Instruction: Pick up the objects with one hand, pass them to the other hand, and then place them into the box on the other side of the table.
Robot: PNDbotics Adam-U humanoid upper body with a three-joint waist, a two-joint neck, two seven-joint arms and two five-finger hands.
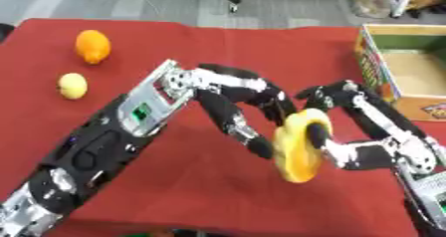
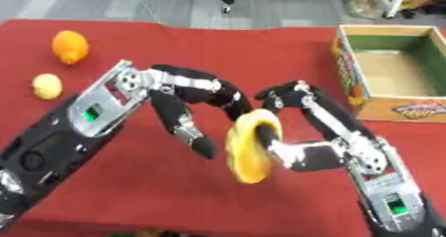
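Note:
A long yellow fruit (image 1: 298,162) hangs above the middle of the red table (image 1: 200,181), held in my right hand. My left hand (image 1: 233,86) comes in from the lower left; its fingers curl over the fruit's top and its thumb stands clear of the fruit's left edge. My right hand (image 1: 376,155) comes in from the lower right, with its thumb laid across the fruit's front and its fingers arched over behind it. The open cardboard box (image 2: 346,61) stands at the table's right edge, to the right of and beyond both hands.
An orange (image 1: 92,46) and a small yellow lemon (image 1: 72,85) lie on the table at the far left. Beyond the far table edge is grey floor with a chair base.

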